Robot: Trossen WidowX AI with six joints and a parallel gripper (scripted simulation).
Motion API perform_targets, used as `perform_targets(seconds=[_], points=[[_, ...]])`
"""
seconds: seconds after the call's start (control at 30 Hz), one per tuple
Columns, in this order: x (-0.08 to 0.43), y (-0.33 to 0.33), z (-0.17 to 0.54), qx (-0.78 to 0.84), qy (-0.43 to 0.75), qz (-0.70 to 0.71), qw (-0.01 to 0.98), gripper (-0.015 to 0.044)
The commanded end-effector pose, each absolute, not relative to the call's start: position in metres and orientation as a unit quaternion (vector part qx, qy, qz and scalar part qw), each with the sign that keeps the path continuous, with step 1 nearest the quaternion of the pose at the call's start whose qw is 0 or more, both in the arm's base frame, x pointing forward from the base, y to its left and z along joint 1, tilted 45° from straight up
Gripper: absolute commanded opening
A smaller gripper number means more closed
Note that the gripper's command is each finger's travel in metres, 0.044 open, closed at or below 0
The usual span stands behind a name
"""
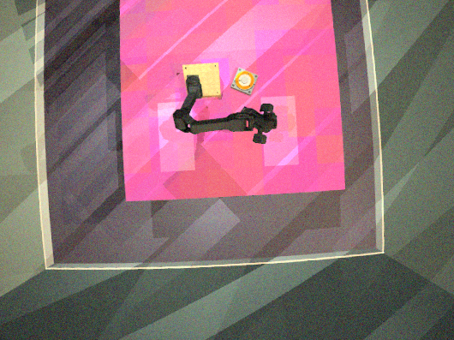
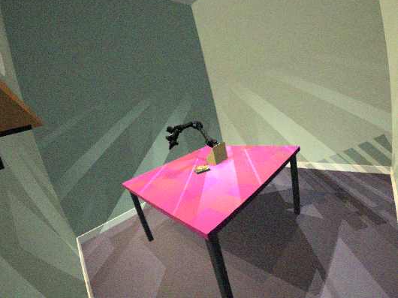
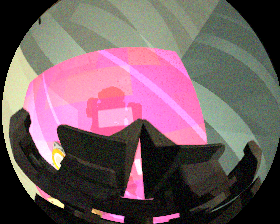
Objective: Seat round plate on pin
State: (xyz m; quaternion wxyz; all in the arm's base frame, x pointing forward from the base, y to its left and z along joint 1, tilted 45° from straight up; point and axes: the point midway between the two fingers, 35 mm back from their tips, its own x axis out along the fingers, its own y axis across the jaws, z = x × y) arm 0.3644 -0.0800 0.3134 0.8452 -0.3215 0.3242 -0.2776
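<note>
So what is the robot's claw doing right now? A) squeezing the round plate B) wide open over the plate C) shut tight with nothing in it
C: the gripper has its fingers pressed together with nothing between them, up in the air away from the round plate.

The round plate, pale in the middle with an orange ring, sits on its small square grey base on the pink bench, just beside the tan block, tilt too small to judge.
</note>
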Motion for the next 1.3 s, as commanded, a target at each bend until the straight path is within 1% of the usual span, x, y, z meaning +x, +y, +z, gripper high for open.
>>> perform_targets(seconds=[0.0,0.07,0.13,0.2,0.33,0.4,0.57,0.6,0.7,0.87,1.13,1.27], points=[[0.376,-0.048,0.247,-0.300,0.380,-0.234,0.843,0.0000],[0.375,-0.031,0.212,-0.289,0.411,-0.217,0.837,0.0000],[0.373,-0.022,0.192,-0.285,0.430,-0.209,0.831,0.0000],[0.363,-0.003,0.147,-0.274,0.473,-0.195,0.815,0.0000],[0.332,0.022,0.082,-0.264,0.539,-0.191,0.777,0.0000],[0.323,0.026,0.070,-0.264,0.552,-0.193,0.767,0.0000],[0.250,0.039,-0.001,-0.281,0.628,-0.235,0.687,0.0000],[0.240,0.039,-0.007,-0.285,0.634,-0.243,0.677,0.0000],[0.236,0.041,-0.011,-0.287,0.637,-0.247,0.672,0.0000],[0.237,0.036,-0.016,-0.287,0.637,-0.247,0.672,0.0000],[0.240,0.008,-0.046,-0.288,0.636,-0.248,0.672,0.0000],[0.240,0.007,-0.046,-0.288,0.636,-0.248,0.672,0.0000]])
